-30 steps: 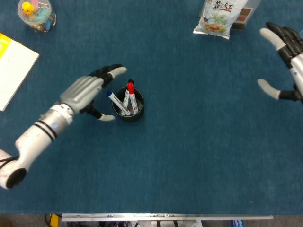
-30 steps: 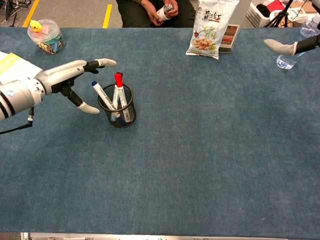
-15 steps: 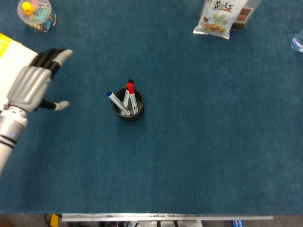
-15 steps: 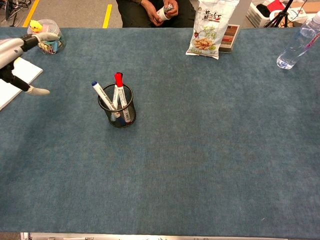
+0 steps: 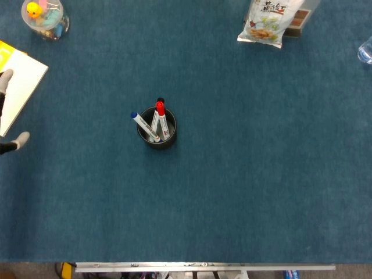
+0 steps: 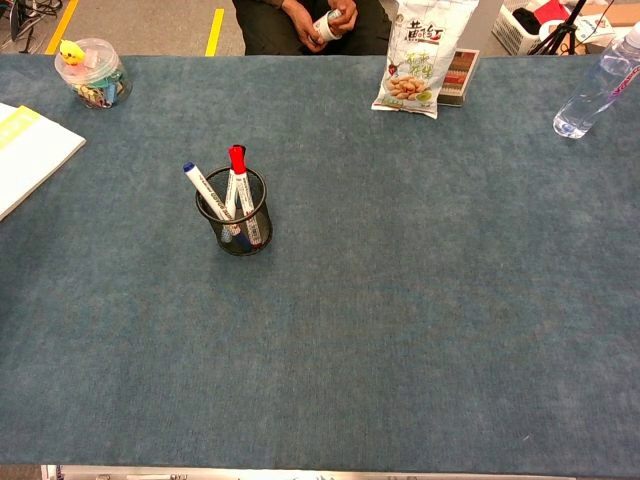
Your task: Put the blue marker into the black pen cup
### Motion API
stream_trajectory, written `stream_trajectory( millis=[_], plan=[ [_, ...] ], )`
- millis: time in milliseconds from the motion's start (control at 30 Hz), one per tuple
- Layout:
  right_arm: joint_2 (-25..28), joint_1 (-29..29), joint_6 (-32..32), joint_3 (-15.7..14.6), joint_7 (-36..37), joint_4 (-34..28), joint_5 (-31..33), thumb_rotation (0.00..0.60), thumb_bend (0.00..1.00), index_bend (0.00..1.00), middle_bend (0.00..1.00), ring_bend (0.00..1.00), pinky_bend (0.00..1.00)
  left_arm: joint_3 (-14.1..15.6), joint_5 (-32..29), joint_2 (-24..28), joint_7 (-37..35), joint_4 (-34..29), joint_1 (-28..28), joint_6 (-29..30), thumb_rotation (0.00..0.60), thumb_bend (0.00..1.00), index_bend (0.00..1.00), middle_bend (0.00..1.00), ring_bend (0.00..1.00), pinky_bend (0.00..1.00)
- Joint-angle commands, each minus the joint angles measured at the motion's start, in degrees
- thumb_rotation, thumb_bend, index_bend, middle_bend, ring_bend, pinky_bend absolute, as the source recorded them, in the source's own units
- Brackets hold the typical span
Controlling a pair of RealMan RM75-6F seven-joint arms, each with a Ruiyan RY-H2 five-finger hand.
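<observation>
The black mesh pen cup (image 5: 156,139) (image 6: 235,240) stands upright left of the table's middle. Inside it the blue marker (image 5: 145,127) (image 6: 205,195) leans to the left, blue cap up and sticking out over the rim. A red-capped marker (image 5: 161,113) (image 6: 237,165) and a black-capped one share the cup. Only the fingertips (image 5: 18,140) of my left hand (image 5: 4,78) show at the left edge of the head view, spread apart and holding nothing, far from the cup. My right hand is out of both views.
A white and yellow notebook (image 5: 20,87) (image 6: 30,155) lies at the left edge, with a clear jar of small toys (image 5: 45,17) (image 6: 93,73) behind it. A snack bag (image 6: 420,55) and a water bottle (image 6: 600,85) stand at the back right. A person (image 6: 310,20) sits across the table.
My left hand has drawn back from beside the cup to the far left edge. My right hand has left the view. The markers and cup have not moved.
</observation>
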Motion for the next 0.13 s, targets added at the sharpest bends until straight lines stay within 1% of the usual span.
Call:
stream_trajectory(
  millis=[33,133],
  plan=[
    [-0.09,-0.47,0.34,0.17,0.04,0.08,-0.31,0.600,0.30,0.10,0.04,0.00,0.00,0.44,0.15,0.67,0.74,-1.38,1.15,0.43,0.600,0.09,0.05,0.14,0.11,0.09],
    [-0.23,-0.64,0.21,0.44,0.02,-0.02,-0.72,0.600,0.30,0.11,0.04,0.00,0.00,0.34,0.22,0.82,0.92,-1.71,1.54,-0.01,0.600,0.09,0.05,0.14,0.11,0.09]
  ],
)
